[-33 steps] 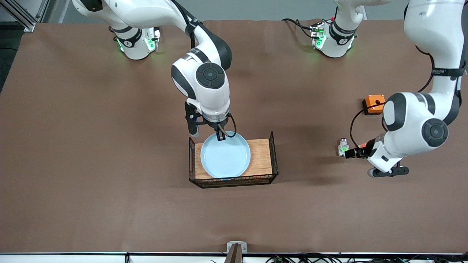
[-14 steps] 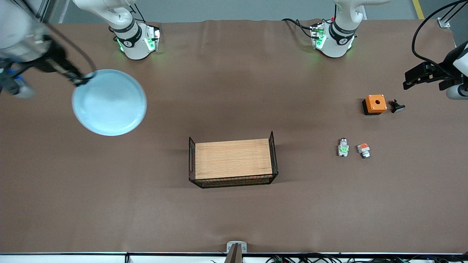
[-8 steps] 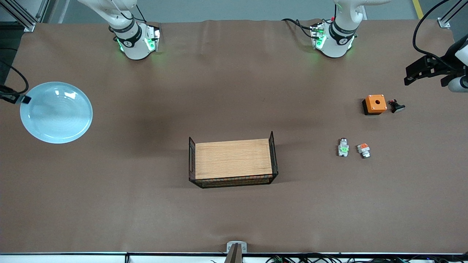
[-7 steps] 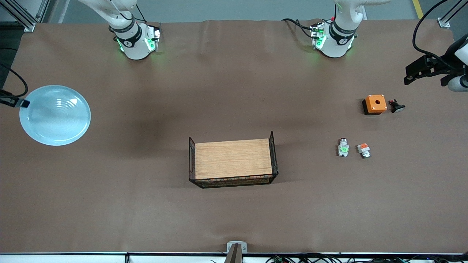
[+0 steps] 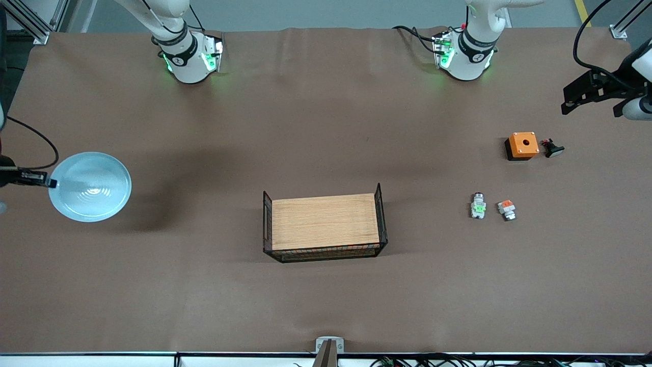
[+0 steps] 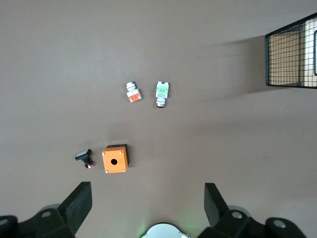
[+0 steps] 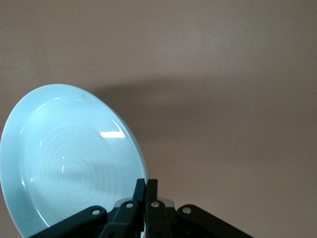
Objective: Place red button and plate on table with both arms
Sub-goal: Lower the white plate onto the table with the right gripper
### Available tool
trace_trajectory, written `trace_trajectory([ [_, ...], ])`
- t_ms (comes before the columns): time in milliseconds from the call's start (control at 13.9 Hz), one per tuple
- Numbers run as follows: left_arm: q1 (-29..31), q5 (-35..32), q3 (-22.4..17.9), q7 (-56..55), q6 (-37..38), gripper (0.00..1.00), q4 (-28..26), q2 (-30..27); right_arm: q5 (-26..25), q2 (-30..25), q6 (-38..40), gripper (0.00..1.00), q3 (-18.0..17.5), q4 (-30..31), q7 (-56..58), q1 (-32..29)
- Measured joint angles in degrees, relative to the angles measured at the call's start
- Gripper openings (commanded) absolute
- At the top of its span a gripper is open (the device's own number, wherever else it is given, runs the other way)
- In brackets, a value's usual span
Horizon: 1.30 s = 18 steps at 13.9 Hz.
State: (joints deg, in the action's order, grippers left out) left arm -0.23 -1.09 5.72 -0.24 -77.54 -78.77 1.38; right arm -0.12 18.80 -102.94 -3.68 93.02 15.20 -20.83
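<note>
My right pincer point(image 5: 50, 182) pinches the pale-blue plate point(image 5: 91, 187) by its rim, well above the counter point(image 5: 326, 306), while my left pincer point(image 6: 147, 203), spread wide, waits.

Brown cloth over the whole counter point(image 5: 326, 127), creased faintly near its top edge. Grey floor above that edge, with a yellow line point(image 5: 581, 11) toward the left arm's end and aluminium framing point(image 5: 25, 20) toward the right arm's end. Along the counter's nearest edge, a white rail, black cables point(image 5: 433, 361), a small metal bracket point(image 5: 329, 345). Soft, even overhead light.
</note>
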Motion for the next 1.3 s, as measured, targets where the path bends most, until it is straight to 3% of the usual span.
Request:
trace_trajectory([
  [432,0.0,0.03,0.1,0.0,-0.65,1.0,-0.08,-0.16,0.03,11.67,-11.56,0.03,-0.11,0.76,14.57,-2.06],
  [792,0.01,0.21,0.1,0.0,-1.21,1.0,-0.26,-0.16,0.17,13.13,-20.72,0.03,-1.49,6.08,18.29,-1.98],
  [1080,0.04,0.23,0.1,0.0,-2.09,1.0,-0.89,-0.15,6.35,15.12,-22.81,0.04,-1.79,7.48,25.0,-2.08],
  [1296,0.03,0.23,0.1,0.0,-2.25,1.0,-0.97,-0.15,7.19,17.09,-24.94,0.04,-1.76,7.48,25.98,-2.19],
])
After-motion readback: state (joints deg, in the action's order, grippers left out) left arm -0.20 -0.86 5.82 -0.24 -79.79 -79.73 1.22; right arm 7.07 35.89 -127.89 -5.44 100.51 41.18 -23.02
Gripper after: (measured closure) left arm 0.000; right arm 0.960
